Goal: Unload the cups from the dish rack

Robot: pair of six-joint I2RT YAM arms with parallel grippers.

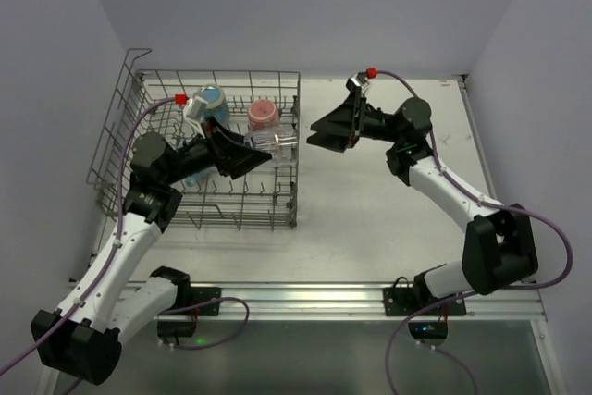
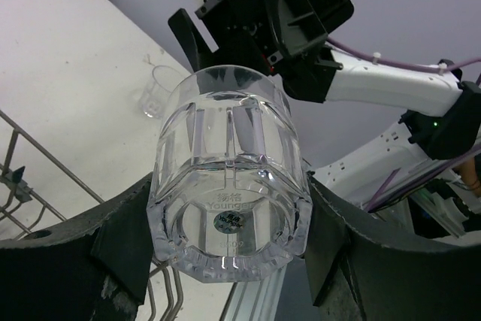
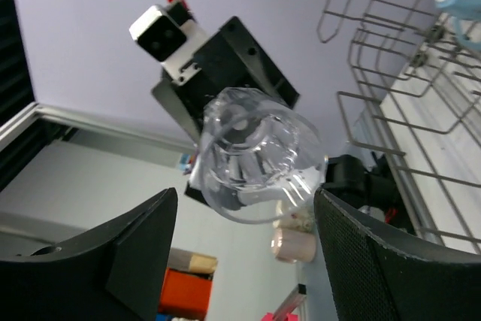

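My left gripper (image 1: pixel 262 151) is shut on the clear glass (image 1: pixel 275 141) and holds it on its side in the air over the right wall of the grey wire dish rack (image 1: pixel 120 136). In the left wrist view the glass (image 2: pixel 229 178) sits base-first between both fingers. My right gripper (image 1: pixel 313 132) is open and empty, pointing at the glass's mouth from a short gap away. In the right wrist view the glass (image 3: pixel 255 155) hangs ahead between the spread fingers (image 3: pixel 376 261). A light blue tumbler (image 1: pixel 211 104) and a pink tumbler (image 1: pixel 263 115) stand in the rack. The handled mug is partly hidden.
A small clear cup (image 2: pixel 155 92) stands on the white table to the right of the rack. The rack's taller looped side (image 1: pixel 134 62) is at the far left. Purple walls close in the table at the back and sides.
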